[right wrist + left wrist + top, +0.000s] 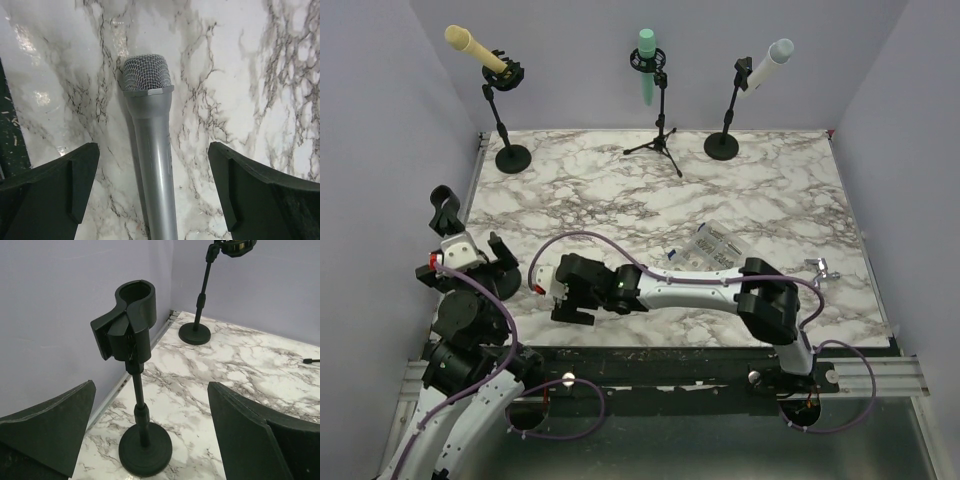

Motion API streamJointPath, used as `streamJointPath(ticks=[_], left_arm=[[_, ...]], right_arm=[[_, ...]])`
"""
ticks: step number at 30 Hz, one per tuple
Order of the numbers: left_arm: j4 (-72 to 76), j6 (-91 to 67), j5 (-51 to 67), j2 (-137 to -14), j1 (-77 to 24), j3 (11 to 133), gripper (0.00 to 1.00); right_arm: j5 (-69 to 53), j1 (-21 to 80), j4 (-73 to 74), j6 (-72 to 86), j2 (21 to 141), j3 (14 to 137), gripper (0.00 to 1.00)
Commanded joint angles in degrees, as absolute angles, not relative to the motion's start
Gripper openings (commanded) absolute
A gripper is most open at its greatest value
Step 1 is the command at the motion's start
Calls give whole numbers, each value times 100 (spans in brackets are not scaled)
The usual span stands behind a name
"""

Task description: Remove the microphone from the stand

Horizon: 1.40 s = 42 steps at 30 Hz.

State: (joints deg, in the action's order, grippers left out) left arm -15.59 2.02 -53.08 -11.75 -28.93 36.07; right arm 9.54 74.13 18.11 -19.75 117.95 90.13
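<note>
Right wrist: microphone (151, 165) clear of both fingers (52, 192)

Marble worktop (620, 200). Far edge, left to right, each on own black stand: yellow microphone (470, 45), green microphone (647, 42), white microphone (770, 62). Clear packet (713, 245) nearer, right of centre.

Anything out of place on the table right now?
Nothing damaged or spilled. The near-left stand has an empty clip, and a grey mic lies flat on the table within the open right gripper. A small metal piece sits loose near the table's right edge.
</note>
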Motion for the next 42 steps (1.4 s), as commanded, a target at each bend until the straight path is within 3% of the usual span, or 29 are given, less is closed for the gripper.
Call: streamJointPath(ticks=[1,9,20,35,42], left_arm=[[-2211,-168,-5025,-1313,-2865,4201,99],[-4410,-1353,-3925,-1772,-2865,5838,98],[-5475,-1482,-3498,-2919,-2864,7728,99],[-5191,-1266,-3915,-3571,-2740,7425,98],[-5208,-1052,-2744,-4447,-1372,7642,94]], right_arm=[[627,7391,1798,-1720,11204,9034,100],[186,7392,1349,-1294,10219,8368,100],[-353,7389,643,-821,9112,7098,100],[-571,7392,263,-637,8419,6524,100],[-324,7389,193,-685,8330,6425,100]])
